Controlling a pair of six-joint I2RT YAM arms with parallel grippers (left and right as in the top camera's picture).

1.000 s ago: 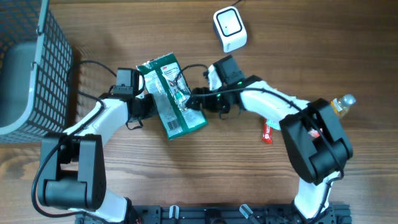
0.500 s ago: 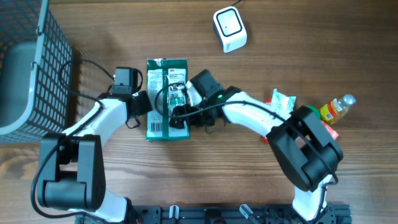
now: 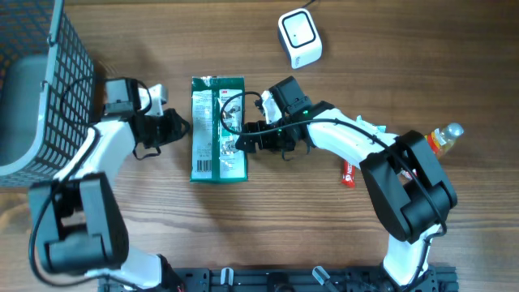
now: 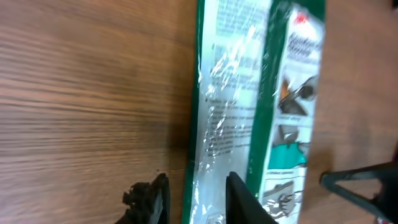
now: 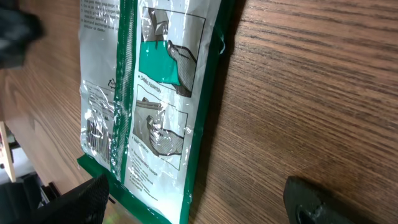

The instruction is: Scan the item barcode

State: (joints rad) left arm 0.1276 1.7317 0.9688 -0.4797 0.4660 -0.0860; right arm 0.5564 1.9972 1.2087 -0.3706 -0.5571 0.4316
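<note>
Plainly, the flat green-and-white plastic packet [image 3: 217,128] lies on the brown wooden table [image 3: 324,235], between my two grippers; most of its print is too small for me to read, though I can make out a red logo near the top, picture panels on teal, and a black barcode [image 5: 96,134] towards its lower end. My left gripper [image 3: 178,127] sits low just beside the packet's left edge, jaws a little apart and holding nothing; my right gripper [image 3: 242,139] reaches in over the right edge, jaws spread wide, likewise released. The white boxy scanner [image 3: 300,36] stands well apart beyond the packet; a grey mesh basket [image 3: 32,81] sits at the left; a yellow bottle [image 3: 442,138] and a small red item [image 3: 349,173] lie beside the right arm.
</note>
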